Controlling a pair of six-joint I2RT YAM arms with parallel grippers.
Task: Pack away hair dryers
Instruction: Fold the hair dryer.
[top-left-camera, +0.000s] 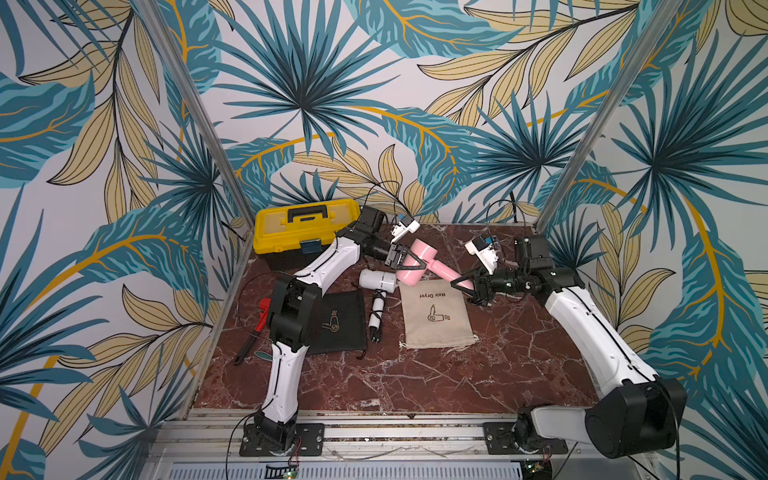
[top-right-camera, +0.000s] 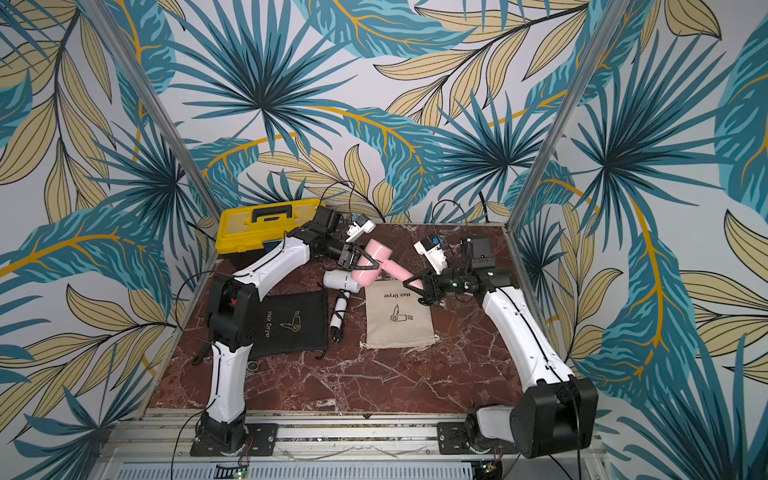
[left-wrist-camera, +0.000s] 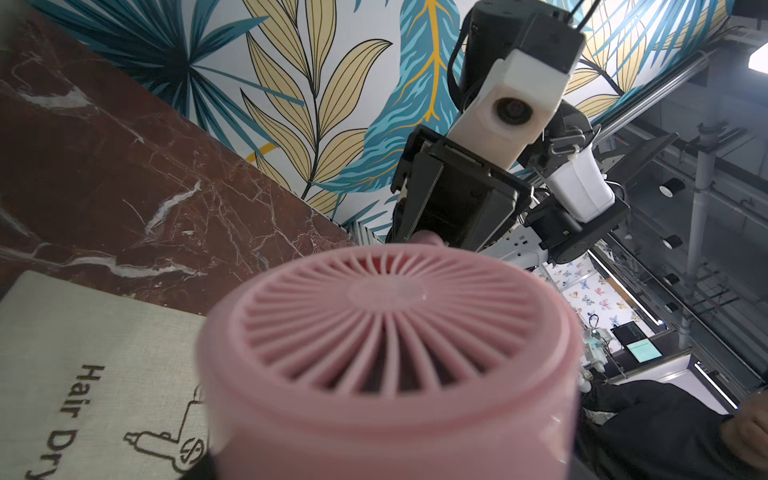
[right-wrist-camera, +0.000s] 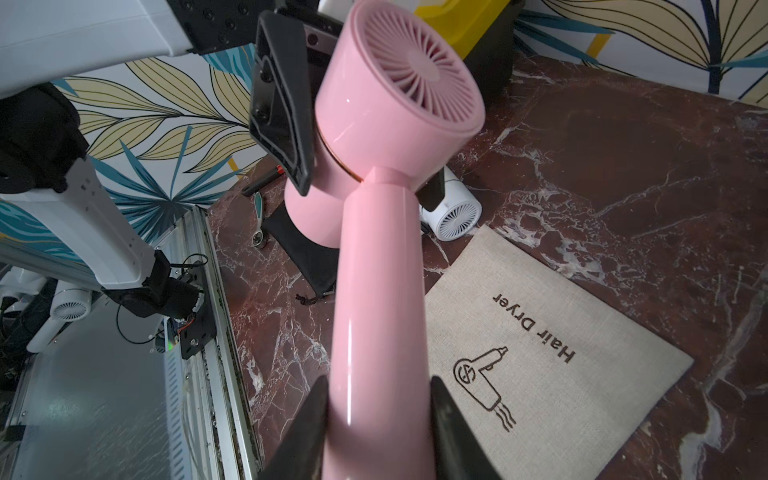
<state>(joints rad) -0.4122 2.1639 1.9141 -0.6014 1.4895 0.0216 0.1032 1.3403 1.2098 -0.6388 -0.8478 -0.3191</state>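
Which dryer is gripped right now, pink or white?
The pink hair dryer: the right gripper is shut on its handle and the left gripper has its jaws flanking the barrel. The white hair dryer lies ungripped on the table.

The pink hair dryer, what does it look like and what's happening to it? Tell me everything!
The pink hair dryer is shiny, smooth plastic: a short round barrel, a ribbed fan grille at the back and a long straight handle. It seems lifted off the marble table, tilted. The right claw is shut on the handle's end. The fingers of the left claw sit on both sides of the barrel; whether they squeeze it isn't clear.
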